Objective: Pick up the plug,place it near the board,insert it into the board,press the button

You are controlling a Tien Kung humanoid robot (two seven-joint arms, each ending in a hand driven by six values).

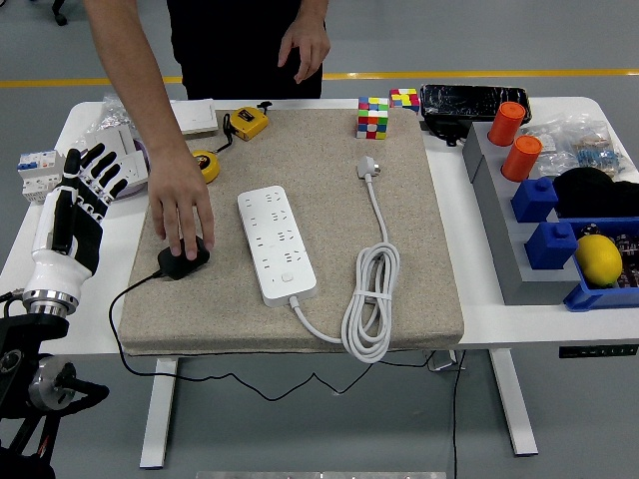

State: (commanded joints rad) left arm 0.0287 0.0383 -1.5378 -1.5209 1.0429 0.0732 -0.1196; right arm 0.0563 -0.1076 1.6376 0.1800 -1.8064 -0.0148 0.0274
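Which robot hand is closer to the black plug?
Left. The robot's left hand is raised, open, at the table's left edge, left of the black plug, which a person's hand touches. The right hand is out of view.

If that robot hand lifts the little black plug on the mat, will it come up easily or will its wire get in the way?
The black plug looks small and blocky, so probably light and stiff. Its thin black wire trails off the mat's near edge and under the table, so it would likely drag and tug a little. A person's hand rests on it now; the robot's left hand is open, beside the mat.
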